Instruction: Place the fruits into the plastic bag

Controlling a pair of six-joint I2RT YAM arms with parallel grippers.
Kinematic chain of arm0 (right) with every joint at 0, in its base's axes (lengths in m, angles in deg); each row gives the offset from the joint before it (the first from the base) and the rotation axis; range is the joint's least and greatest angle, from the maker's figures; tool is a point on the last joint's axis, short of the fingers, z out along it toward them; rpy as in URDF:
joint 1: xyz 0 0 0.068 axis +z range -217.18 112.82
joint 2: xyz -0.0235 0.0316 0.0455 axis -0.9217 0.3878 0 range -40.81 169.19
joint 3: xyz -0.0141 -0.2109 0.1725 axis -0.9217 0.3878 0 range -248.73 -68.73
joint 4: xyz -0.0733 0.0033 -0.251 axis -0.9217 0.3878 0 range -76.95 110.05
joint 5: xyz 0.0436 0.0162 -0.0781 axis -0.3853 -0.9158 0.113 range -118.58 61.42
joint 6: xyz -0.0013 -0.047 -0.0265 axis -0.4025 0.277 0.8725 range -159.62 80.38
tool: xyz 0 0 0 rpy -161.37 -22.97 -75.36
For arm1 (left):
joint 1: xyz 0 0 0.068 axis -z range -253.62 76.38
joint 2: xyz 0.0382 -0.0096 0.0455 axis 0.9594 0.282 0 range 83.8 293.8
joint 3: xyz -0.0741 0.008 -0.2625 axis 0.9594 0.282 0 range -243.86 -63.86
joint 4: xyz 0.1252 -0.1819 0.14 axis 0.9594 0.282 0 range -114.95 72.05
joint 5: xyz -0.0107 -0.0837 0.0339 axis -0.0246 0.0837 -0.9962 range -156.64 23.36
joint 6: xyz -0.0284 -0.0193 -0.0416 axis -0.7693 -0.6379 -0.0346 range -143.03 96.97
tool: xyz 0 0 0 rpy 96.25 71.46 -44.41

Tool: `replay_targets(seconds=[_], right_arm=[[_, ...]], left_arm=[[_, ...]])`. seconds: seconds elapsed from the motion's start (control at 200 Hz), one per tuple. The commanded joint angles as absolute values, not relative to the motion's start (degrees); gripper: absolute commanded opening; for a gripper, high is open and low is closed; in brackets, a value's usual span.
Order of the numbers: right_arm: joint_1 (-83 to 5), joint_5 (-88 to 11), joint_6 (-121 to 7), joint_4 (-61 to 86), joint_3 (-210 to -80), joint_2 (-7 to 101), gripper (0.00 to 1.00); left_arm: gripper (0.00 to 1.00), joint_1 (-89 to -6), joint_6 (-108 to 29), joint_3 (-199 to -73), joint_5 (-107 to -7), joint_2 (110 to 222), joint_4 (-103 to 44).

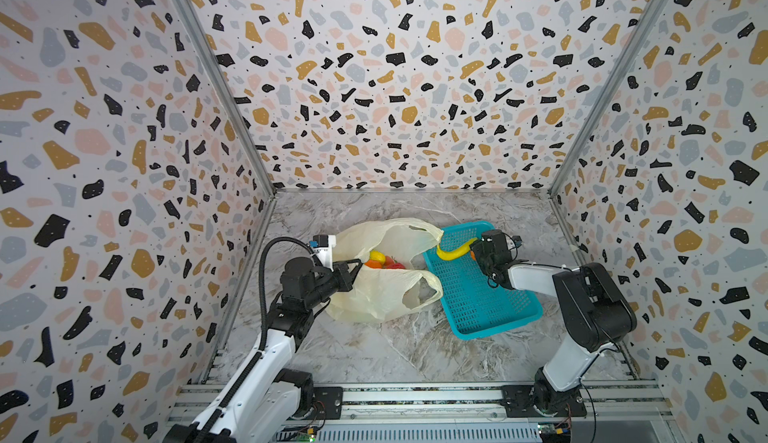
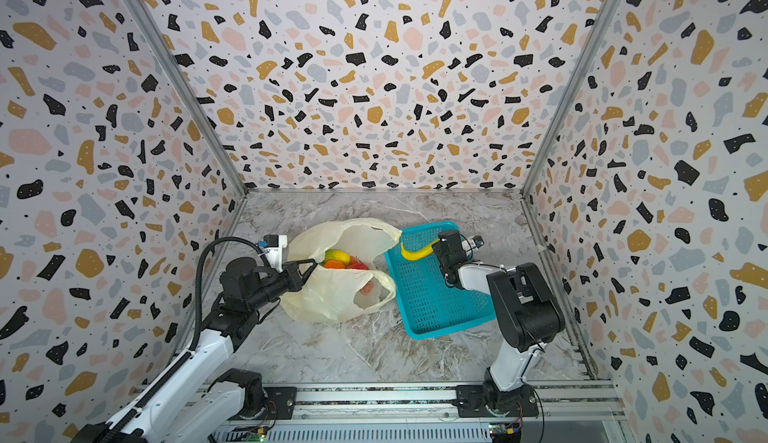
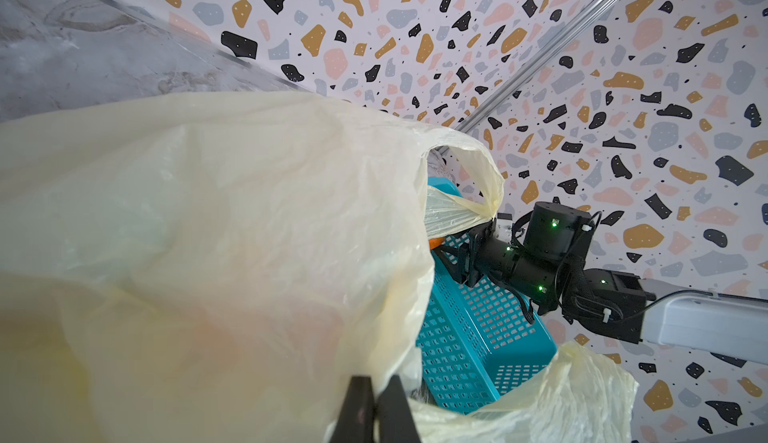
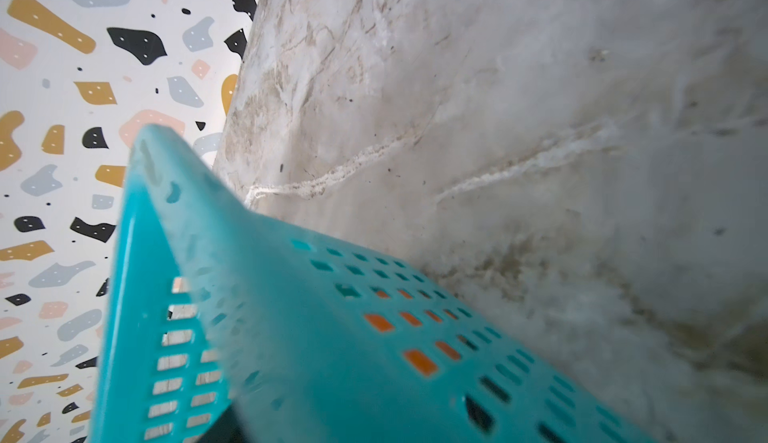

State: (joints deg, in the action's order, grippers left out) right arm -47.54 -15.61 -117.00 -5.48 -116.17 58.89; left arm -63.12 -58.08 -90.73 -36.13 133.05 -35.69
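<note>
The bag [image 1: 382, 295] lies crumpled on the worktop [image 1: 374, 357], left of middle in both top views, with its mouth open toward the basket [image 1: 490, 308]. Just inside the mouth a yellow fruit [image 1: 377, 256], an orange [image 1: 371, 263] and red fruits [image 1: 392, 263] sit huddled together. In a top view a reddish piece [image 2: 368, 288] shows through the near handle loop. The far handle drapes onto the basket's corner. The left end effector [image 1: 358, 262] is pinched tight on the bag's rim at the mouth. In the left wrist view its fingers [image 3: 359, 412] are pressed together, with the pale film bunched around them. A banana [image 1: 453, 251] curves over the far end of the teal basket, which stands just beside the bag, and one tip of it reaches the right end effector [image 1: 473, 250]. That end effector is over the basket's far end. From the left wrist view its fingers look apart, with an orange piece [image 3: 436, 242] just beside them, but I cannot tell whether they grip anything. The right wrist view shows the blurred basket wall, with orange visible through some of its holes, and the marbled worktop behind. Speckled walls [image 1: 124, 129] enclose the worktop on three sides.
</note>
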Motion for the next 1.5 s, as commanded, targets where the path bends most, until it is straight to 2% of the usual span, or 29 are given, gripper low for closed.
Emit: replay_targets(seconds=[0.0, 0.055, 0.195, 0.295, 0.606, 0.636, 0.681, 0.721, 0.766, 0.841, 0.971, 1.257, 1.497], right_arm=[[-47.50, -18.65, -119.42, -3.07, -116.54, 61.71, 0.58], [-47.50, -19.58, -119.54, -3.86, -116.30, 62.17, 0.49], [-47.50, -21.49, -119.69, -6.36, -114.58, 61.83, 0.15], [-47.42, -21.61, -119.62, -7.05, -112.67, 60.06, 0.00], [-47.41, -24.30, -116.35, -9.20, -107.36, 54.35, 0.00], [-47.41, -24.68, -115.32, -9.47, -107.46, 54.09, 0.10], [-47.41, -25.14, -113.60, -9.15, -108.19, 54.01, 0.36], [-47.41, -25.47, -112.52, -7.38, -109.31, 54.05, 0.51], [-47.41, -25.67, -111.66, -5.54, -110.56, 54.57, 0.62], [-47.50, -26.16, -111.61, -4.93, -111.81, 55.71, 0.72], [-47.54, -26.22, -113.99, -5.67, -113.67, 58.76, 0.75], [-47.40, -27.03, -120.57, -6.65, -118.15, 66.50, 0.75], [-46.62, -28.22, -121.38, -6.75, -118.98, 69.28, 0.73]], left_arm=[[0.00, -63.47, -56.69, -90.26, -36.40, 132.31, -37.96], [0.00, -63.42, -56.64, -90.17, -36.48, 132.23, -37.98], [0.00, -63.43, -56.48, -90.09, -36.67, 132.39, -38.11], [0.00, -63.42, -56.52, -90.17, -36.65, 132.43, -38.12], [0.00, -63.42, -56.69, -90.14, -36.66, 132.70, -38.03], [0.00, -63.42, -56.67, -90.26, -36.61, 132.67, -37.98], [0.00, -63.45, -56.69, -90.29, -36.55, 132.62, -37.96], [0.00, -63.42, -56.69, -90.31, -36.54, 132.65, -37.95], [0.00, -63.42, -56.69, -90.29, -36.57, 132.71, -37.96], [0.00, -63.43, -56.69, -90.24, -36.66, 132.69, -37.96], [0.00, -63.43, -56.69, -90.20, -36.61, 132.75, -38.01], [0.00, -63.42, -56.26, -90.10, -36.84, 132.44, -37.85], [0.00, -63.42, -55.99, -89.72, -37.19, 132.26, -37.93]])
